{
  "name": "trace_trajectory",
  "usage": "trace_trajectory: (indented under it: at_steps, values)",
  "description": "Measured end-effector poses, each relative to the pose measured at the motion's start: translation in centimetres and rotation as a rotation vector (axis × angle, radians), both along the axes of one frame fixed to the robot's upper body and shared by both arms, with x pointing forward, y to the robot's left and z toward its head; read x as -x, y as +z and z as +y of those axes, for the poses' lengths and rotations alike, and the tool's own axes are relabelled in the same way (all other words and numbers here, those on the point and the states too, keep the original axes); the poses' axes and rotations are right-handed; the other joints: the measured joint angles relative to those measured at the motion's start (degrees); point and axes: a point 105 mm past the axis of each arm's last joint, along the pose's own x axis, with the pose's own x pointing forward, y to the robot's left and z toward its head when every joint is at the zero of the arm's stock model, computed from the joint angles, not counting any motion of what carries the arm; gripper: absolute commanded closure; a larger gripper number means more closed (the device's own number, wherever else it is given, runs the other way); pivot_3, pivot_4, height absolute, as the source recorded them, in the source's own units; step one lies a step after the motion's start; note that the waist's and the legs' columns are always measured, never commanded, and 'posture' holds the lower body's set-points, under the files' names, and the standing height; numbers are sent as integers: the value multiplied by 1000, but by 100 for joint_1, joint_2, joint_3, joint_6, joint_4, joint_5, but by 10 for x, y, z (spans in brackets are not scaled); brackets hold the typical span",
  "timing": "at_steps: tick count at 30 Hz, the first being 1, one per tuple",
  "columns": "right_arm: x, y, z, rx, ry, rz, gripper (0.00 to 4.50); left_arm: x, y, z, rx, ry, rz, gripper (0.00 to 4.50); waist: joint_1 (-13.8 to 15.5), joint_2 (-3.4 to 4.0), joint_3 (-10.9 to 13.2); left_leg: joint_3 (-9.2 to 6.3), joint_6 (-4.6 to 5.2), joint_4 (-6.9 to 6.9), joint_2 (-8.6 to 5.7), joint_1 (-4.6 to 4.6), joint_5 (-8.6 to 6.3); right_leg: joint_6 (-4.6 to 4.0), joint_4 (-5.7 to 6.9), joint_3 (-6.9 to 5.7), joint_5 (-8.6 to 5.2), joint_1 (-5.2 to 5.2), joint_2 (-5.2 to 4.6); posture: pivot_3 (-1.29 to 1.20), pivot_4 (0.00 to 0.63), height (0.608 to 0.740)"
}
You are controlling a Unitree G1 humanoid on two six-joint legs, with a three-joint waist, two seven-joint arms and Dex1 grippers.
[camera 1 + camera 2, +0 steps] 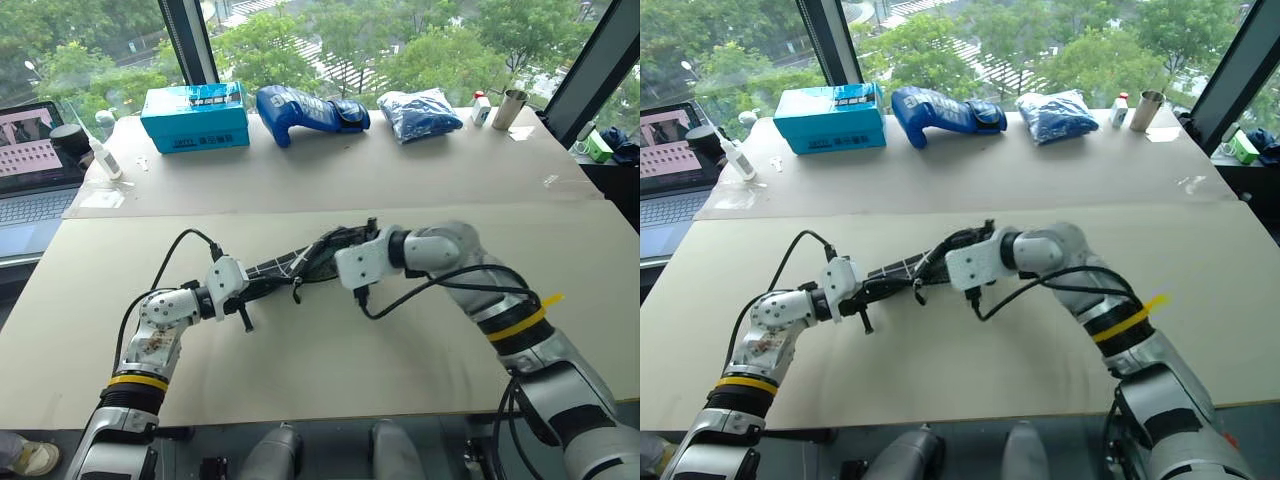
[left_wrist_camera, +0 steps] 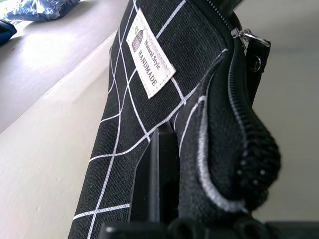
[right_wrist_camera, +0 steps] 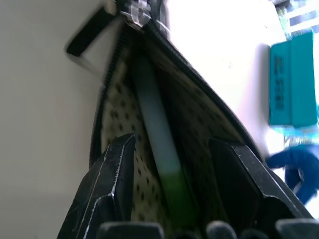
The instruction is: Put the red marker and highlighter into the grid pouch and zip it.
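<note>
Grid pouch [image 1: 300, 262] hangs between both grippers above the table [image 1: 400, 350]: the left gripper [image 1: 262, 288] is pinched shut on its closed end, fabric bunched over one finger [image 2: 157, 184]. At the unzipped mouth the right gripper [image 1: 345, 240] stands spread, the highlighter [image 3: 164, 164] lying inside the pouch (spotted lining) between its fingers.

The highlighter [image 3: 162, 149] lies inside the grid pouch [image 1: 300, 262], which is between the left gripper [image 1: 262, 287] and right gripper [image 1: 335, 245].
</note>
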Motion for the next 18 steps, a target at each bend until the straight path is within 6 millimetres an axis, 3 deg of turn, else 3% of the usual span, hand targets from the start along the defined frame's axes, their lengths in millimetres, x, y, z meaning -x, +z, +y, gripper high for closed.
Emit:
trace_trajectory:
  at_steps: [3, 5, 9, 12, 14, 18]
  values:
    - [1, 26, -37, -132, -116, 90, 1835, 0, 0, -1, 1, -1, -2, 4500, 31, 0, 0, -2, 2, 0, 0, -1, -1, 0, -3, -1, 0, 2, -1, 0, 150, 740]
    - [11, 30, -63, -230, -189, 218, 1835, 1, -1, -1, 1, -1, 3, 4500, 50, 0, 0, -4, 6, -1, 2, 0, -3, 0, -7, -2, 0, 8, 0, 0, 150, 740]
    - [44, -16, -80, -352, -240, 594, 1835, 2, -3, 0, 3, 4, 9, 4500, 31, 0, 0, -6, 14, -1, 3, 4, -9, 0, -10, 2, 0, 13, -2, 0, 150, 740]
    - [52, -44, -71, -459, -291, 771, 1835, 2, -3, 0, 5, 3, 9, 4500, -2, 0, 0, -6, 31, 0, 6, 10, -18, -1, -3, 7, 0, 9, -2, 0, 150, 740]
    - [51, -49, -61, -493, -303, 799, 1835, 2, -3, 0, 7, 2, 9, 4500, 5, 1, 0, -6, 41, 0, 5, 12, -24, -1, 0, 7, 0, 9, -3, 0, 150, 740]
    - [51, -69, -15, -544, -293, 851, 1835, 1, -2, 0, 10, 2, 7, 4500, 22, 1, 0, -6, 6, 2, 2, 11, -4, -1, 1, 6, 0, 8, -6, 0, 150, 740]
